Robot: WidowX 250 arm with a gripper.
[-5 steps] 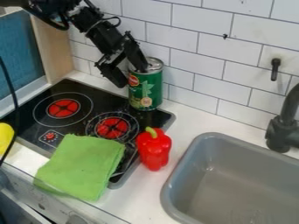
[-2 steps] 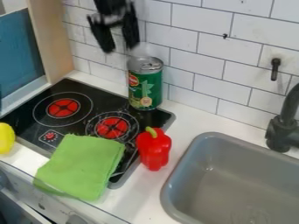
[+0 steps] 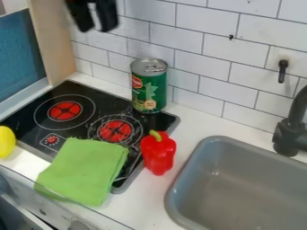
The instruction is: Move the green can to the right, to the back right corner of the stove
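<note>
At the top edge of the view, left of centre, the gripper (image 3: 97,27) hangs with its two fingers apart and nothing between them. Below it and to the right, clear of the fingers, a green can (image 3: 148,86) stands upright at the back right corner of the black stove (image 3: 90,96). A folded green cloth (image 3: 83,170) lies over the stove's front edge. Beside the stove's right edge a red bell pepper (image 3: 158,152) stands with its green stem up.
A grey sink (image 3: 252,184) is set into the counter (image 3: 201,121) at the right, with a dark faucet (image 3: 291,130) behind it. Something yellow (image 3: 6,141) is at the far left. A tiled wall (image 3: 203,67) rises behind, and a wooden panel (image 3: 51,40) stands at the back left.
The gripper was at the can's rim; it has risen away from it, up and to the left. The can stays upright in its place.
</note>
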